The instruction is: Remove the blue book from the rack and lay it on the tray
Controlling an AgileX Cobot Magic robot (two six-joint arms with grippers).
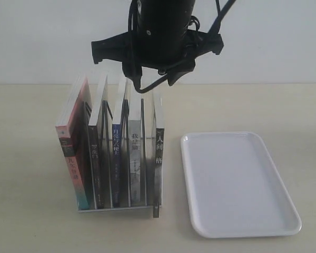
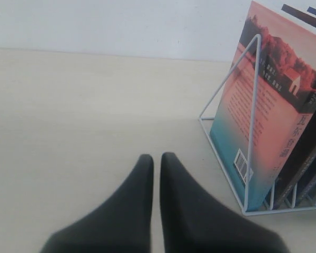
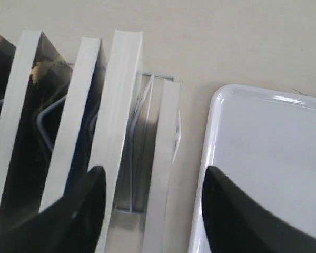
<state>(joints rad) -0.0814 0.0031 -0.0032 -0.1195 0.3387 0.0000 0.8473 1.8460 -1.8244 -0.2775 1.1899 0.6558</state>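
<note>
Above the rack (image 1: 121, 208), the right gripper (image 1: 152, 79) is hovering with its jaws spread wide over the books' top edges. The blue book (image 1: 116, 158) is standing upright in the middle slot. The tray (image 1: 237, 179) is lying just right of the rack. The left gripper (image 2: 155, 158) is sitting low near the pink-and-teal book (image 2: 253, 132), fingertips pressed together, gripping nothing.
</note>
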